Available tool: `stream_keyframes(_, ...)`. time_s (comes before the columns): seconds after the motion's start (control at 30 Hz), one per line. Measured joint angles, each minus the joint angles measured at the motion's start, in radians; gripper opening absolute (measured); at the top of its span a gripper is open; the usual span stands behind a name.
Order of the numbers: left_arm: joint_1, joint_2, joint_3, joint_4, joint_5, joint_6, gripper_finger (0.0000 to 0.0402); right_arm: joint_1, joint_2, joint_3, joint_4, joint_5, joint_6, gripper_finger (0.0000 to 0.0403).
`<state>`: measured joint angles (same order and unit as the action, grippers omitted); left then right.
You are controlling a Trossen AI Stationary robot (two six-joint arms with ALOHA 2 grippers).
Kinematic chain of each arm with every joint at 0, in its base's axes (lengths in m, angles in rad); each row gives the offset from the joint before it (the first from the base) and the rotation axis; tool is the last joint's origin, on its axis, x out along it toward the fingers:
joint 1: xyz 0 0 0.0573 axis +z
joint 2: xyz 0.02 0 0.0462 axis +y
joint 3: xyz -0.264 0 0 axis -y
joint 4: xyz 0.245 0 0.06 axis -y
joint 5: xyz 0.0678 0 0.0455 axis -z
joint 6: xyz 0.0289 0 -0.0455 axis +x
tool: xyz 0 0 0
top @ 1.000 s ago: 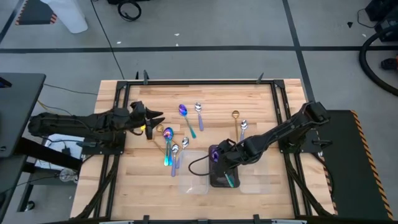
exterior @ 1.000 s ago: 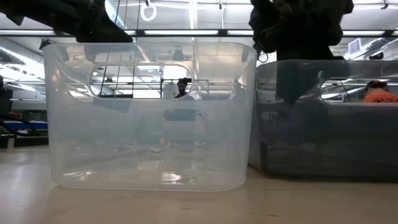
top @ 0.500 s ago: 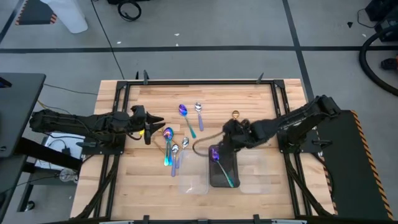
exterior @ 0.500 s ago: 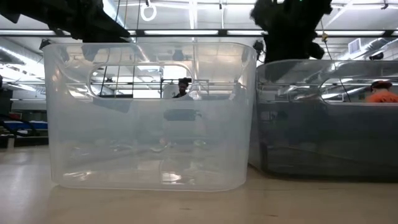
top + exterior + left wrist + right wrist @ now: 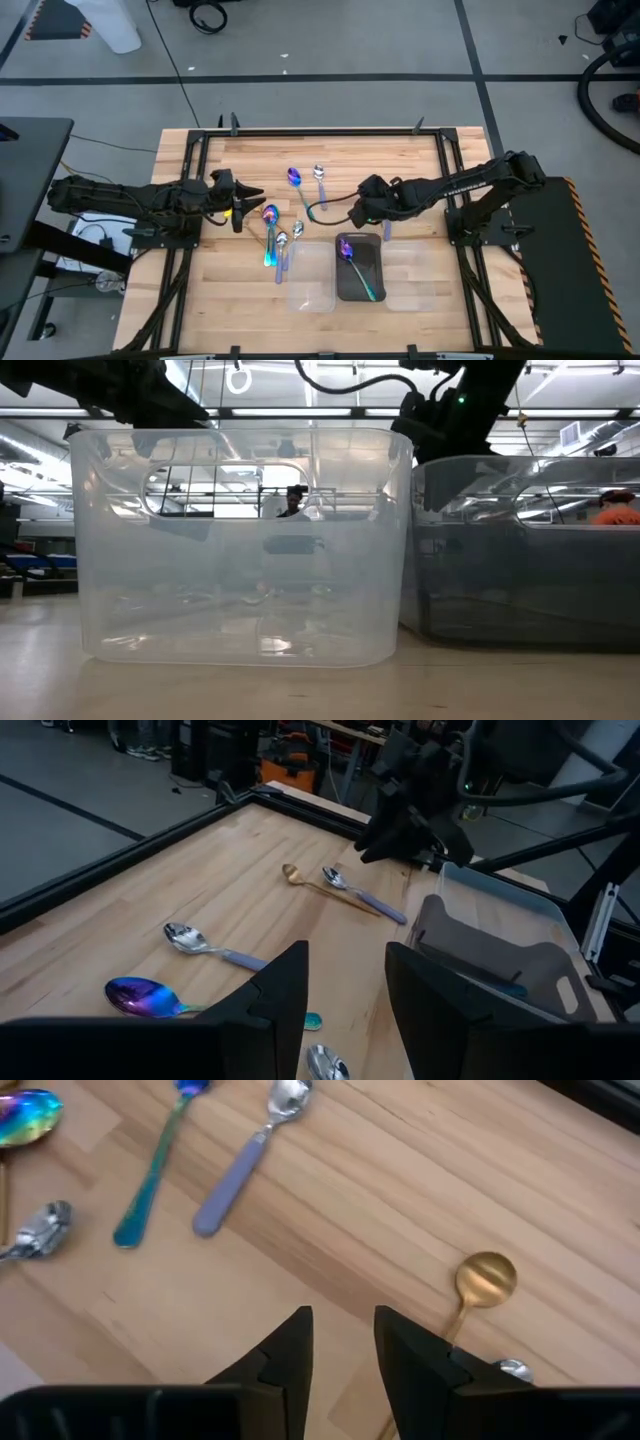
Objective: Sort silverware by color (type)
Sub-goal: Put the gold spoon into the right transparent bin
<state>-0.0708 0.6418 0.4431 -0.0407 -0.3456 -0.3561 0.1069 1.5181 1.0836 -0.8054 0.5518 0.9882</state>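
Now, going from the left, the left gripper [image 5: 240, 203] waits over the wooden table [image 5: 400, 160], on the far left of the dark tray [image 5: 360, 268]; its fingers are parted and hold nothing. Near it lie several spoons: an iridescent spoon [image 5: 271, 230] with two silver spoons [image 5: 284, 250] beside it, and further from the trays one more iridescent spoon [image 5: 298, 190] and a silver spoon with a lilac handle [image 5: 321, 183].

The dark tray has one clear tray [image 5: 310, 275] at its left and another at its right, and one iridescent spoon [image 5: 356, 264] lies already inside it. The right gripper [image 5: 358, 212] hovers just behind the dark tray, fingers a little apart and empty. In the right wrist view the gold spoon [image 5: 482, 1280] lies just ahead of the fingers, with a silver bowl [image 5: 513, 1370] touching or nearly touching its handle.

I think the step is to pick the gold spoon. To do it well, the gripper should come down straight on the thin handle, away from the silver neighbour, close only when both fingers are around the handle, and lift slowly so the other spoon is not dragged.
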Motion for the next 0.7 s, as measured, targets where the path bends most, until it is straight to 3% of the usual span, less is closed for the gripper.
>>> stream_keyframes(0.27,0.000,0.000,0.000,0.000,-0.038,-0.007,0.0142,-0.088,0.001,-0.060,-0.126,-0.088,0.087,0.0102)
stream_keyframes(0.5,0.000,0.001,0.000,0.000,-0.046,-0.039,0.0142,-0.190,0.002,-0.199,0.017,-0.232,0.019,0.0101)
stream_keyframes(0.7,-0.001,0.001,0.000,-0.018,-0.078,-0.079,0.0142,-0.249,0.002,-0.231,0.036,-0.267,-0.025,0.0113)
